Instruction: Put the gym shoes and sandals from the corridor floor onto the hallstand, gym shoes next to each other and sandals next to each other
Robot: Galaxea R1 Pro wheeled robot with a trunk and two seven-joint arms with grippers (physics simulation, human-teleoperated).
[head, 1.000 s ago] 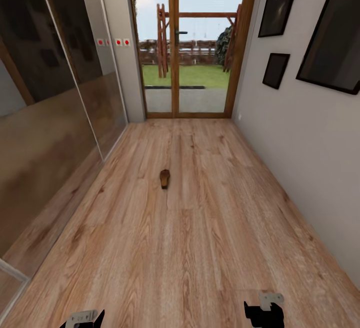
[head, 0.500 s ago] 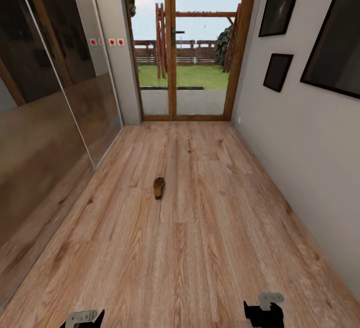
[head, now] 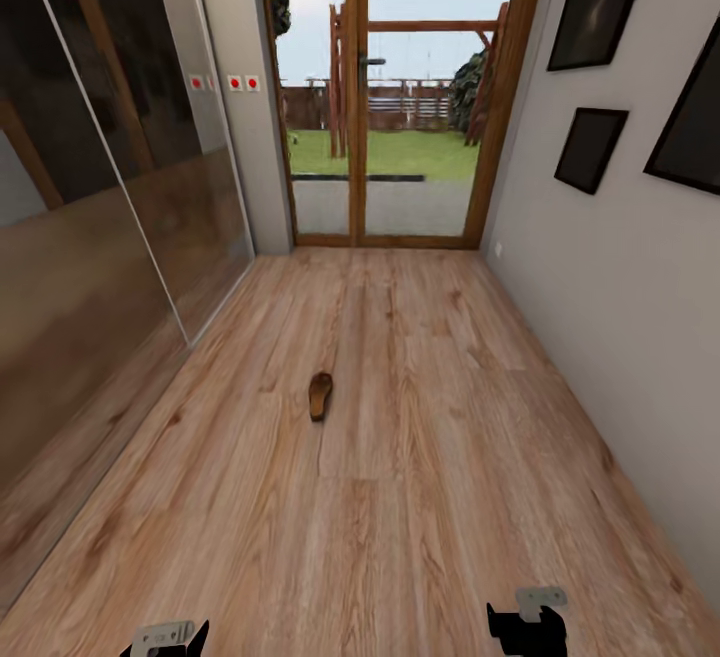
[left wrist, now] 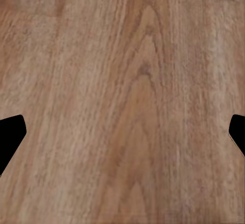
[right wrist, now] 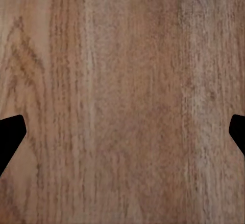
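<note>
Single sandal: lies alone on corridor floor, frame centre, toe toward glass door at upper centre. Mirrored wardrobe along frame left; dark picture frames upper right. Left gripper, right gripper: fingers spread wide, nothing between, bare planks beneath.

glazed wooden door seen at corridor's far end | garden with wooden frame seen through it | mirrored sliding panels on one wall | dark framed pictures hung opposite | red switches beside door
</note>
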